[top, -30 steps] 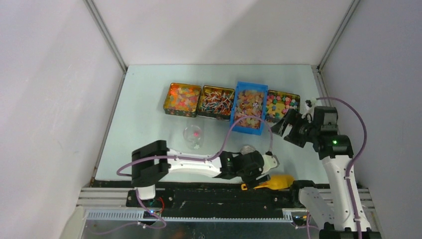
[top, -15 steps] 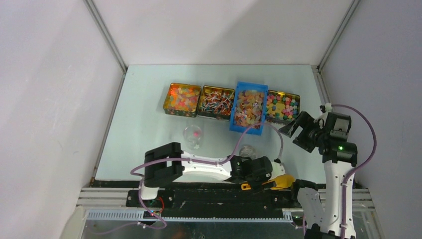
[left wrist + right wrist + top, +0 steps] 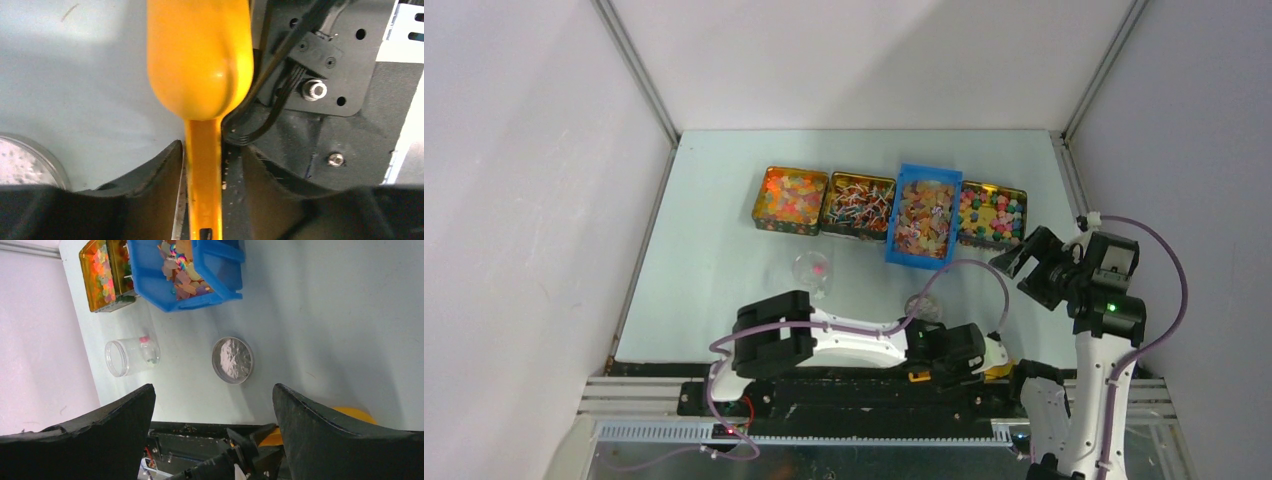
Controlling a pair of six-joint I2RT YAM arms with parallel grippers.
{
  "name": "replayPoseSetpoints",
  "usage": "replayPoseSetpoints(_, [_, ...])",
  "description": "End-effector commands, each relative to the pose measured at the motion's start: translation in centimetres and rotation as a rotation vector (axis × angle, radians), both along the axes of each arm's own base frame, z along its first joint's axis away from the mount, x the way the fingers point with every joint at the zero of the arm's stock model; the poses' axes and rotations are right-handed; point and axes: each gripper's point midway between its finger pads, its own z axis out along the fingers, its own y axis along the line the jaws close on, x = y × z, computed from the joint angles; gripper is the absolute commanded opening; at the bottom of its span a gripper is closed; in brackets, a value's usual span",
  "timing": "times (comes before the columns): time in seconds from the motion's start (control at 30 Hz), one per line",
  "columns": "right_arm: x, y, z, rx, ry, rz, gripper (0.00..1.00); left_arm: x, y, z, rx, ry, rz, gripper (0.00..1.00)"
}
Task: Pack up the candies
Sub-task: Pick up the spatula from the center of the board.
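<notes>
And there we were, down at the scoop! The left gripper (image 3: 212,147) sat at the near edge of the table (image 3: 714,250), right of the middle, with the thin handle (image 3: 202,175) of the orange scoop (image 3: 200,60) running straight between its jaws. The jaws stood apart: one lay close against the handle and a slit of gap showed on the other side, so we judged the grip was not made.

Over on the right, the right gripper (image 3: 212,390) hung spread wide and empty, just near of the rightmost tin (image 3: 992,214).

The candies (image 3: 789,197) lay at the far side in a row of four containers, three tins and a blue box (image 3: 921,260). At least one pink piece showed inside the open clear jar (image 3: 811,270), nearer to us and left of the middle. The round silver lid (image 3: 923,305) lay flat between the jar and the scoop.

By our reading, the step in hand was taking up the scoop, with the real packing hardly begun. The next move called for a firm clamp on that narrow handle. Then it needed a clean lift that kept the bowl off the right arm's base and cable close beside it, before a carry out to the far row.
</notes>
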Motion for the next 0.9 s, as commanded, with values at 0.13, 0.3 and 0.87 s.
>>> replayPoseSetpoints(0.13, [-0.3, 0.3, 0.5, 0.020, -0.023, 0.010, 0.90, 1.5, 2.4, -0.4, 0.063, -0.103, 0.029, 0.04])
replayPoseSetpoints(0.3, [-0.2, 0.6, 0.6, 0.032, -0.028, 0.032, 0.90, 2.4, 3.4, 3.5, 0.008, -0.154, 0.070, 0.00])
replayPoseSetpoints(0.87, [0.9, 4.7, 8.6, 0.077, -0.203, 0.243, 0.88, 9.7, 9.7, 24.4, -0.692, 0.197, 0.507, 0.00])
